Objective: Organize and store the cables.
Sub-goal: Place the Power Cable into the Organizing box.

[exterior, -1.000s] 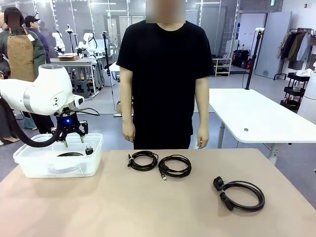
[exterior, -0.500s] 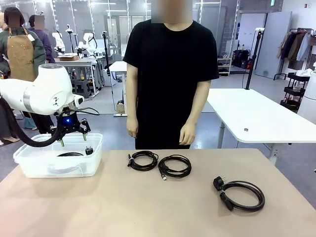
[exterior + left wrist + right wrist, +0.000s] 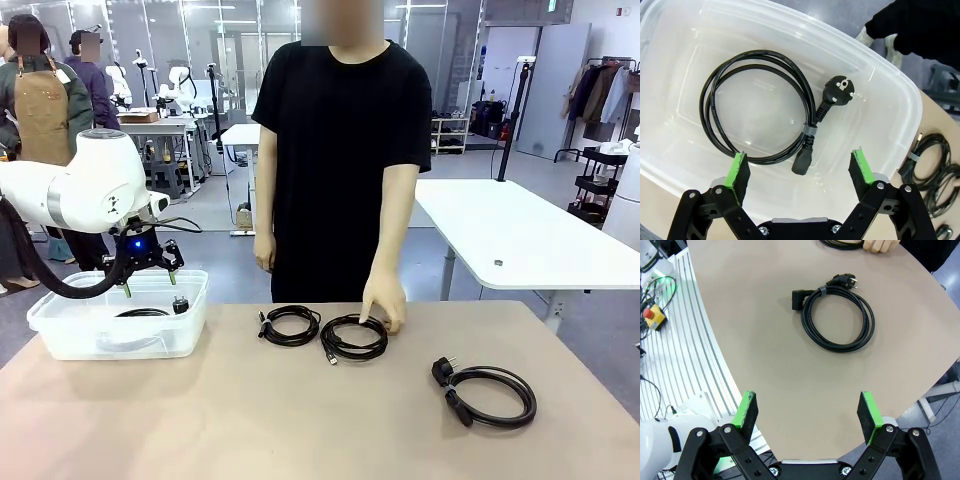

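Observation:
One coiled black cable (image 3: 760, 125) lies on the floor of the clear plastic bin (image 3: 190, 300), its plug (image 3: 837, 90) toward the right wall. My left gripper (image 3: 800, 170) hangs open just above it, over the bin (image 3: 148, 280), holding nothing. Two smaller cable coils (image 3: 291, 325) (image 3: 353, 337) lie side by side at the table's far middle. A person's hand (image 3: 385, 310) rests on the right one of these. A thicker coil (image 3: 488, 393) with a plug lies at the right; my right gripper (image 3: 809, 412) is open off to the side of that coil (image 3: 840, 315).
The bin's rim (image 3: 900, 100) stands at the table's far left corner. The person stands at the far edge, behind the two small coils. In the right wrist view the table's rounded edge (image 3: 730, 365) runs beside a slatted white base and loose wires.
The person's hand has come down from their side onto the right one of the two middle coils. My left gripper has opened slightly over the bin.

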Controlling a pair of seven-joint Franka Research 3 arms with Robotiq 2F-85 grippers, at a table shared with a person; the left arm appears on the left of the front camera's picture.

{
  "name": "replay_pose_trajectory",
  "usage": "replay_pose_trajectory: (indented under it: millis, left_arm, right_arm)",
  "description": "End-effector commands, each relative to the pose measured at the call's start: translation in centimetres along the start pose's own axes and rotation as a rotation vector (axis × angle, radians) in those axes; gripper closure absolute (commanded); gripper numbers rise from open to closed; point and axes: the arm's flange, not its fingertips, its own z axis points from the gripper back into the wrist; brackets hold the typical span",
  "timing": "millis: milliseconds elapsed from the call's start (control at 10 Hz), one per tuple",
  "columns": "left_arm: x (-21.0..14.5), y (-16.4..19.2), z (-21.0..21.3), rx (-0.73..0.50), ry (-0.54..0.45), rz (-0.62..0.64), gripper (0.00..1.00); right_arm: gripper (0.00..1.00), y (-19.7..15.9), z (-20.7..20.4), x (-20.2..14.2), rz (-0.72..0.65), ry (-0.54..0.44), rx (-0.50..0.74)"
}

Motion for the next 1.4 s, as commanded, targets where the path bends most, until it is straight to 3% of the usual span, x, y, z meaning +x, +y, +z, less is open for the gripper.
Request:
replay_pose_trajectory:
  millis: [0, 1200, 1300]
  left_arm:
    - [0.0, 0.0, 0.0, 0.010, -0.006, -0.005, 0.00]
    - [0.0, 0.0, 0.0, 0.000, 0.000, 0.000, 0.00]
    - [-2.0, -0.2, 2.6, -0.020, -0.051, -0.145, 0.00]
  right_arm:
    - [0.00, 0.1, 0.2, 0.0, 0.007, -0.012, 0.004]
    - [0.00, 0.1, 0.2, 0.0, 0.007, -0.012, 0.004]
    - [0.00, 0.1, 0.2, 0.0, 0.007, -0.012, 0.004]
